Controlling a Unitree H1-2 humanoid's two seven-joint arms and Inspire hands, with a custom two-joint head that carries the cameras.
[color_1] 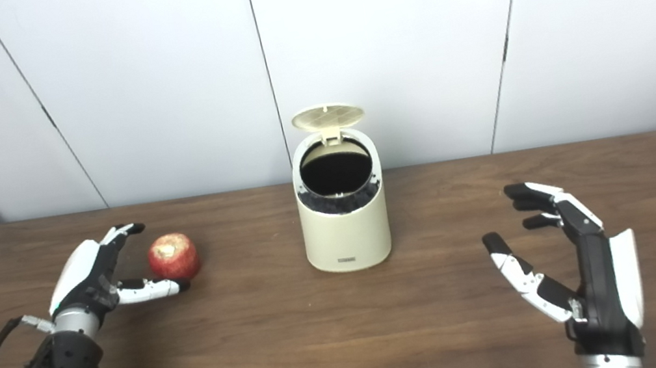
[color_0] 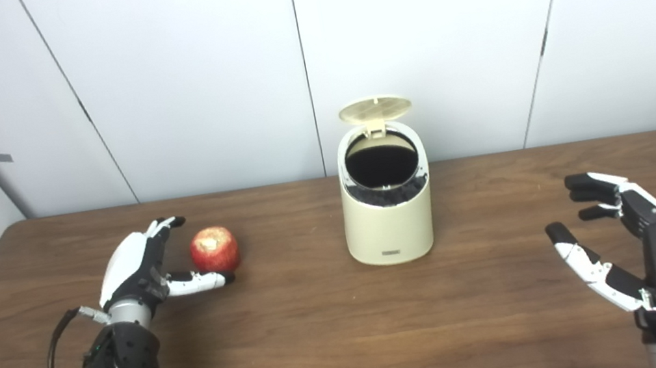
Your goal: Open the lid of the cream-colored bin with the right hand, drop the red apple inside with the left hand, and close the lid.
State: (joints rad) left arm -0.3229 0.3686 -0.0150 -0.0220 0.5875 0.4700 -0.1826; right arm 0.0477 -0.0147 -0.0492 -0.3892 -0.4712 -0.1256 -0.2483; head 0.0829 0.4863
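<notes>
Now, lid (color_0: 375, 109) up on the bin (color_0: 390, 227) at frame centre, I cup my left hand (color_0: 140, 266), fingers spread, beside the apple (color_0: 214, 249) for pickup, while my right hand (color_0: 637, 247) waits unclenched, lower right

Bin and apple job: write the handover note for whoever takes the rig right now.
Left hand: open, on the table beside the red apple, fingers just short of it; no grip closed yet.
Right hand: open, empty, hovering over the table well to the right of the bin.
Cream-colored bin: upright at mid-table, its lid already flipped up at the back, opening clear.
Done: lid opened.
Left: close the left hand on the apple, lift it, drop it into the bin, then shut the lid.
</notes>
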